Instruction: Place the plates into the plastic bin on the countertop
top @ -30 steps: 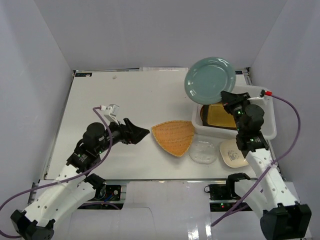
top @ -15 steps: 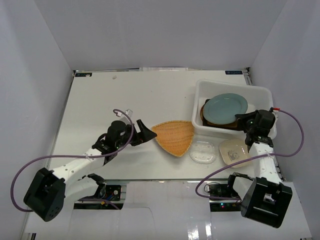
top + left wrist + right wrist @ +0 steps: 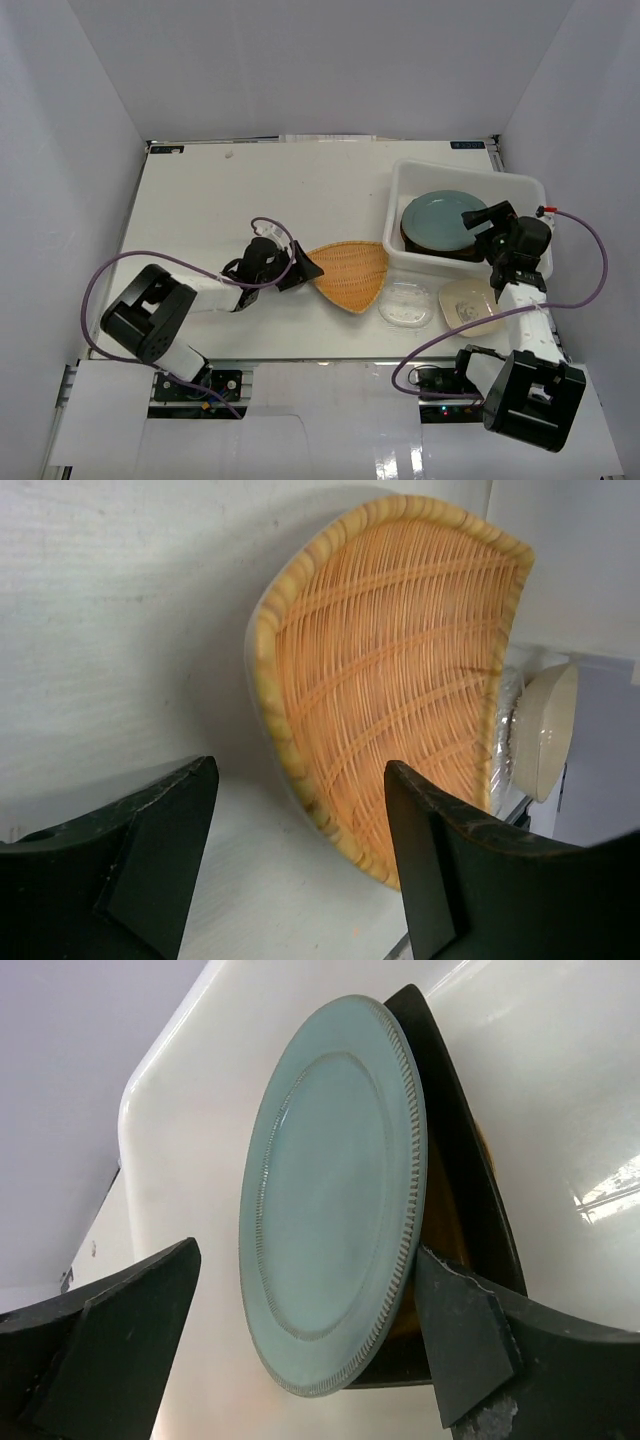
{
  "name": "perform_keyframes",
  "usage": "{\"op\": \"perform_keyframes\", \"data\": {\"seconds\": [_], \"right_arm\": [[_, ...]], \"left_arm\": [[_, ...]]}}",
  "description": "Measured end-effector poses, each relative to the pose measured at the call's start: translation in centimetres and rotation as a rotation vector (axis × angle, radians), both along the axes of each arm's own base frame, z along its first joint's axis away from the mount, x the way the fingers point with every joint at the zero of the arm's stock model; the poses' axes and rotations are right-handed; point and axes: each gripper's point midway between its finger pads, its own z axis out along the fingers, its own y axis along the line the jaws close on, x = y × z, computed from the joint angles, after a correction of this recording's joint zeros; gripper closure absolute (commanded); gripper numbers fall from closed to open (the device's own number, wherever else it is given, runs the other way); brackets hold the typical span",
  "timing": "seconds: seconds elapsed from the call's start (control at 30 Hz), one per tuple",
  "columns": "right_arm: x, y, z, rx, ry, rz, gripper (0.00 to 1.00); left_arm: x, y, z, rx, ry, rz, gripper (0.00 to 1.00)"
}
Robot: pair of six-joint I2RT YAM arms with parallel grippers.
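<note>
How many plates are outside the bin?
3: orange woven plate mid-table, clear plate just right of it, cream plate further right, in front of the plastic bin. None seems hidden.

Bright even light w/ soft shadows; glare on plastic bin (image 3: 560,1080).

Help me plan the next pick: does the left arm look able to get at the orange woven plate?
Probably yes: the left gripper sits open just beside the orange woven plate, facing its rim, with nothing between them but countertop.

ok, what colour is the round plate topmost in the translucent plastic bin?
Teal round plate, finely ribbed rim; clearest in right wrist view.
</note>
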Motion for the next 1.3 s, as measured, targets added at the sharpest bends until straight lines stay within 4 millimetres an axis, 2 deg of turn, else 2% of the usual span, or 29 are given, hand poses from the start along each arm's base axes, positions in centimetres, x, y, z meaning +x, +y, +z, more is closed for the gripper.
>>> {"op": "perform_keyframes", "data": {"seconds": [0.13,0.17,0.3,0.43,0.57,0.6,0.63,0.67,0.7,0.77,0.8,0.87,0.93,1.0,1.03,1.1,1.2,1.3], "right_arm": [[-1.0,0.2,0.9,-0.032,-0.012,0.018,0.10],[-1.2,0.4,1.1,-0.038,-0.019,0.024,0.10],[-1.9,1.0,2.2,-0.050,-0.046,0.054,0.10],[-2.1,1.3,2.8,-0.060,-0.065,0.073,0.10],[-2.0,1.2,1.9,-0.057,-0.038,0.073,0.10],[-1.9,1.2,1.6,-0.053,-0.026,0.073,0.04],[-1.9,1.2,1.3,-0.049,-0.015,0.074,0.00],[-1.9,1.3,1.1,-0.046,-0.008,0.077,0.07],[-1.9,1.3,1.1,-0.046,-0.008,0.083,0.26],[-1.8,1.8,1.5,-0.050,-0.014,0.112,0.48],[-1.6,2.1,2.2,-0.053,-0.025,0.131,0.70],[-0.9,2.8,4.0,-0.068,-0.059,0.174,0.79],[-0.2,4.0,6.7,-0.094,-0.113,0.225,0.81],[0.1,5.3,9.5,-0.127,-0.164,0.271,0.82],[0.2,5.8,10.8,-0.143,-0.190,0.284,0.82],[0.0,6.2,13.7,-0.182,-0.242,0.295,0.82],[-0.3,5.5,19.1,-0.251,-0.322,0.263,0.82],[-1.2,5.5,25.1,-0.307,-0.451,0.254,0.81]], "left_arm": [[1.5,-0.9,-0.6,-0.002,-0.012,0.012,0.46],[1.8,-1.0,-0.8,0.000,-0.013,0.019,0.63],[2.7,-0.8,-0.9,0.004,-0.010,0.069,1.00],[3.9,-0.6,1.5,0.001,-0.075,0.106,1.00],[3.3,1.5,3.6,0.054,-0.132,0.150,1.00],[3.1,2.1,4.4,0.063,-0.151,0.162,1.00],[2.8,2.7,4.4,0.091,-0.151,0.173,1.00],[2.5,3.5,6.3,0.085,-0.188,0.188,1.00],[2.2,4.1,7.6,0.085,-0.214,0.201,1.00],[1.5,5.3,10.8,0.068,-0.285,0.227,1.00],[1.2,5.8,12.6,0.050,-0.322,0.239,1.00],[0.9,6.2,16.0,0.010,-0.384,0.250,1.00],[1.0,5.8,19.3,-0.030,-0.425,0.238,1.00],[1.8,4.1,22.4,-0.072,-0.454,0.198,1.00],[2.4,2.9,24.1,-0.091,-0.469,0.169,1.00],[4.1,0.1,26.2,-0.114,-0.490,0.116,1.00],[6.6,-4.3,26.6,-0.110,-0.485,0.044,1.00],[9.3,-8.9,24.9,-0.090,-0.459,-0.017,1.00]]}}
